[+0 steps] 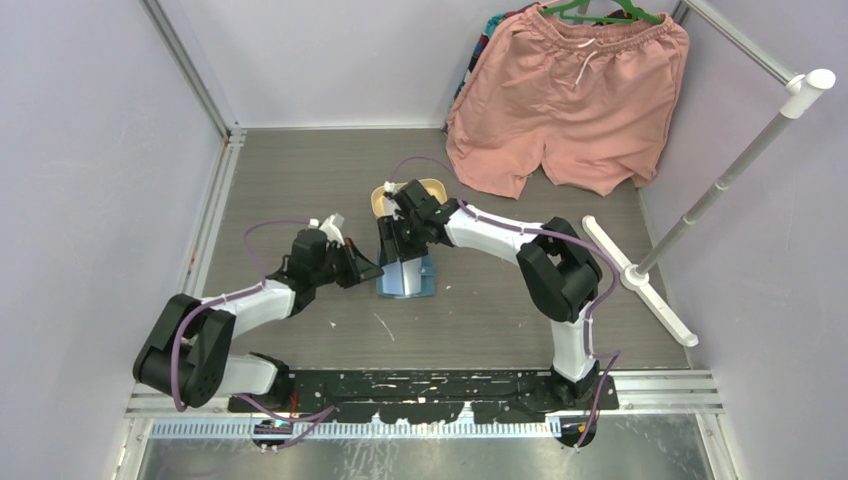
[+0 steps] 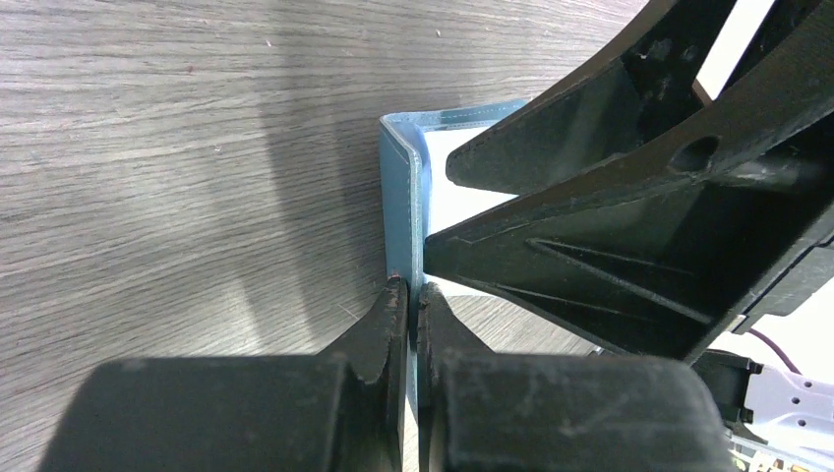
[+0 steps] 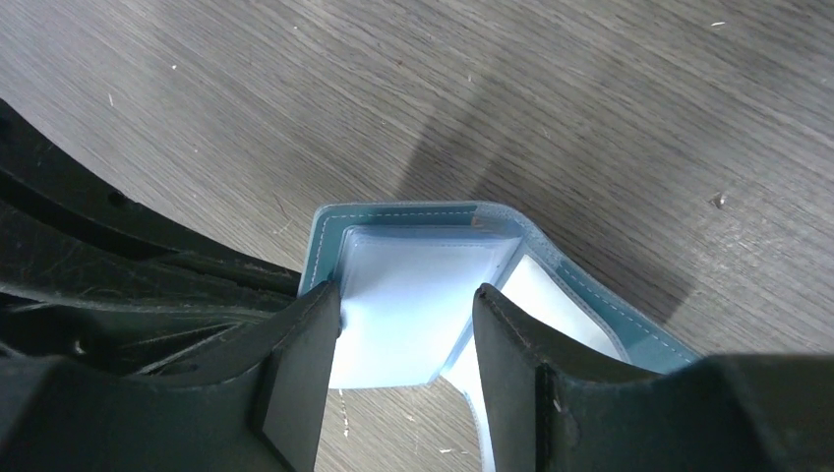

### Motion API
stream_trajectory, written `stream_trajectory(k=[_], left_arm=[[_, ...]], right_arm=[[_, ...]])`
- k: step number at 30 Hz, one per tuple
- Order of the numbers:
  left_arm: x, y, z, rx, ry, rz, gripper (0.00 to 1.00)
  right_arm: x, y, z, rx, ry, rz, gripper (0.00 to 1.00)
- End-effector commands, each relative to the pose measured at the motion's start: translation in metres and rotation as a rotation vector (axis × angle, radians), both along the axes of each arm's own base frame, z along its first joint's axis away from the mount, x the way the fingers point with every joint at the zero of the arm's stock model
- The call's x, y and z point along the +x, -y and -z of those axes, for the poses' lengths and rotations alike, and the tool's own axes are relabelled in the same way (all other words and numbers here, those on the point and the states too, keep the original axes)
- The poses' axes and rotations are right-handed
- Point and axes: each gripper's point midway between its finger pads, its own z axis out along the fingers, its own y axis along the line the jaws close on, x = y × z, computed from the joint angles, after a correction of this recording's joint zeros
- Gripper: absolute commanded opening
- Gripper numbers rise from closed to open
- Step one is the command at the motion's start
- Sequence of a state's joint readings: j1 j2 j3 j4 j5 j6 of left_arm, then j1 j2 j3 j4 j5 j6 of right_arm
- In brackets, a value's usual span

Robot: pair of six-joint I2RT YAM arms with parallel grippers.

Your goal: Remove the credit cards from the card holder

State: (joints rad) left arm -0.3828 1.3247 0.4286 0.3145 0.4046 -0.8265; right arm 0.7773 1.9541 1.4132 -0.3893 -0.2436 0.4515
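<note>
While the left end effector (image 2: 414,295) clamps the card holder (image 2: 402,197), a whitish credit card (image 3: 418,280) sits inside. The right end effector (image 3: 408,305) gapes; its fingers (image 3: 315,334) straddle that card.

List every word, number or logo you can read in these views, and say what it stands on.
No readable text in any view.
The card holder shows only stitching.
The whitish card in it looks blank.
The pink shorts carry no visible label.

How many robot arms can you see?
2. The left arm is on the left, the left gripper pinching the blue wallet. The right arm is on the right, the right gripper open around a white card.
</note>
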Motion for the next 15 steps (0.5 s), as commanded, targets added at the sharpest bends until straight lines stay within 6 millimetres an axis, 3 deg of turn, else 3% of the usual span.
stream_trajectory(k=[1, 5, 15], left_arm=[[0.014, 0.004, -0.018, -0.011, 0.060, 0.009, 0.00], [0.014, 0.005, -0.020, -0.015, 0.064, 0.016, 0.01], [0.014, 0.005, -0.024, -0.014, 0.069, 0.019, 0.21]], right_arm=[[0.005, -0.007, -0.001, 0.015, 0.028, 0.002, 0.58], [0.005, -0.005, 0.008, -0.005, 0.019, 0.006, 0.58], [0.000, -0.002, 0.030, -0.010, -0.024, 0.015, 0.58]])
